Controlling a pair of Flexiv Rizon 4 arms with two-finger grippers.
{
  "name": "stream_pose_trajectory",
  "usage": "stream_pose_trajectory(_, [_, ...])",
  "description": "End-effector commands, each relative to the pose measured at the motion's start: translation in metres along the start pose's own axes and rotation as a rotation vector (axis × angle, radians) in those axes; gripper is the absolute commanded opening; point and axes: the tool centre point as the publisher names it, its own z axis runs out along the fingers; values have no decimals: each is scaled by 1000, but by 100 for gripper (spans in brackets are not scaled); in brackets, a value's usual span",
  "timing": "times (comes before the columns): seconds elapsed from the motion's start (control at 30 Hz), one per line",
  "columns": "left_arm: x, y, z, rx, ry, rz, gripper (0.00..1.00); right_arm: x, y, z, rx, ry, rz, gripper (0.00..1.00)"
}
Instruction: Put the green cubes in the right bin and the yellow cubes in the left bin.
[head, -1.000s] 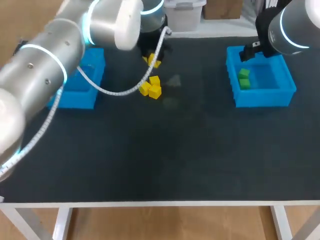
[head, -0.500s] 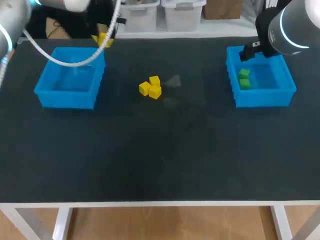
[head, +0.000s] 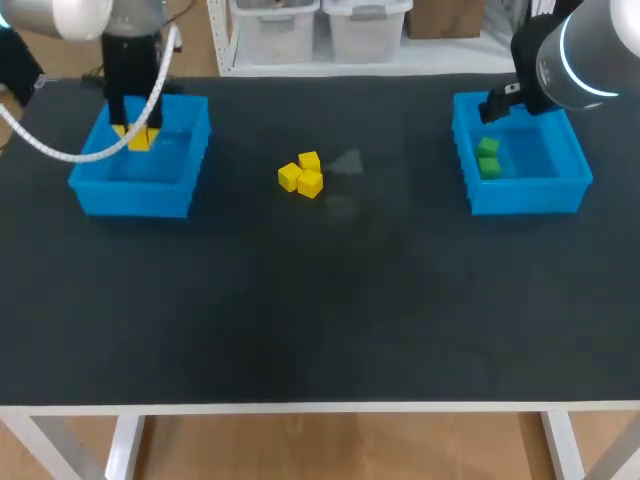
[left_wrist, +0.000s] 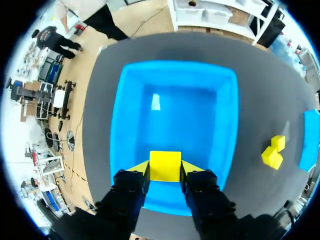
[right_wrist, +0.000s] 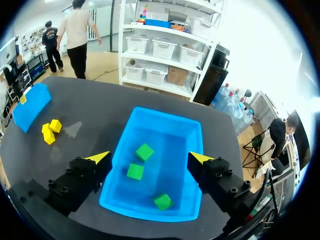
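My left gripper (head: 133, 136) (left_wrist: 165, 167) hangs over the left blue bin (head: 178, 195) (left_wrist: 131, 90), shut on a yellow cube (head: 140, 140) (left_wrist: 165, 165) held between its fingers. The bin's floor under it looks bare. Three more yellow cubes (head: 301, 175) (left_wrist: 272, 153) (right_wrist: 50, 132) lie clustered on the black mat between the bins. My right gripper (right_wrist: 149, 158) stands wide open above the right blue bin (head: 530, 196) (right_wrist: 190, 140), which holds three green cubes (head: 488, 157) (right_wrist: 136, 170).
The black mat (head: 320, 300) covers the table. A faint pale smudge (head: 346, 163) marks it just right of the yellow cluster.
My left arm has carried the yellow cube from beside the cluster leftward, past the bin's far edge, and down over the left bin. The right arm has stayed still.
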Motion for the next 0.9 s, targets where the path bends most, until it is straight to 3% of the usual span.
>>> stream_pose_trajectory(0.03, [26,7,6,30,-348,3,100,3,0,-1,6,-10,2,100])
stream_pose_trajectory(0.13, [25,-3,-3,50,-386,29,100,3,0,-1,6,-10,2,100])
stream_pose_trajectory(0.3, [24,-37,-26,91,-431,128,100,3,0,-1,6,-10,2,100])
stream_pose_trajectory(0.5, [41,-108,-54,155,-456,336,100,3,0,-1,6,-10,2,100])
stream_pose_trajectory(0.67, [54,-161,-56,213,-463,516,100,3,0,-1,6,-10,2,100])
stream_pose_trajectory(0.9, [39,-189,-38,189,-441,666,100,3,0,-1,6,-10,2,100])
